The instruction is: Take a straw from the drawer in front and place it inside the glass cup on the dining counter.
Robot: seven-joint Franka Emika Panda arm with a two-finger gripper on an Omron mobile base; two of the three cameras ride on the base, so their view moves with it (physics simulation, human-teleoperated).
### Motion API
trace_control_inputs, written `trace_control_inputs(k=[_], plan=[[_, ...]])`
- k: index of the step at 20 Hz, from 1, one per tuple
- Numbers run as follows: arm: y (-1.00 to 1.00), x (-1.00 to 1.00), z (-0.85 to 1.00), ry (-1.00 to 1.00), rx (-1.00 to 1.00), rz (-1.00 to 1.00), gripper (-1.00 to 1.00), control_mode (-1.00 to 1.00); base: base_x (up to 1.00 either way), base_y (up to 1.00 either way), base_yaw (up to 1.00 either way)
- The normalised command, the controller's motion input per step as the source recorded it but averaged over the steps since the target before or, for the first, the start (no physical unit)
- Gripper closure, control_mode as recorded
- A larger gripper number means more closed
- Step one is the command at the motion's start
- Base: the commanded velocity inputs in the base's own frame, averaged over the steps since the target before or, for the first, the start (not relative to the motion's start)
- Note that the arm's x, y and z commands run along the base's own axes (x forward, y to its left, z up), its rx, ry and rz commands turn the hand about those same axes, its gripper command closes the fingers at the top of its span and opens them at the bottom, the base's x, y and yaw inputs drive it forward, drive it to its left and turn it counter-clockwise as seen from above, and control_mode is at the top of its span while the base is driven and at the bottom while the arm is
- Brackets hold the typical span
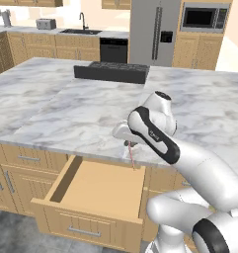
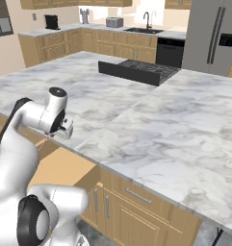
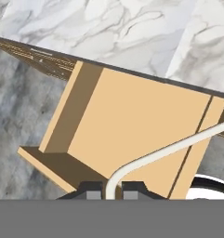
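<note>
Gripper (image 1: 128, 143) clamped on straw (image 1: 132, 157), which hangs above open drawer (image 1: 98, 190) at counter (image 1: 81, 113) edge. Carry step seems underway. Next: swing it over the marble toward the cup.

Drawer (image 1: 98, 190) open, inside bare, free from above; dining counter (image 1: 66, 113) edge overhangs back; cooktop (image 1: 111, 72) far off.
</note>
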Motion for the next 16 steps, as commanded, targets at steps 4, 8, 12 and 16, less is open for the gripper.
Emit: trace_control_inputs(k=[4,8,12,16], plan=[[-0.49,0.06,0.15,0.0,0.0,0.0,1.0,-1.0,0.0,0.0,0.0],[-0.31,0.09,0.0,0.0,0.0,0.0,1.0,-1.0,0.0,0.0,0.0],[-0.19,0.01,0.0,0.0,0.0,0.0,1.0,-1.0,0.0,0.0,0.0],[-0.17,0.0,0.0,0.01,0.0,0.0,1.0,-1.0,0.0,0.0,0.0]])
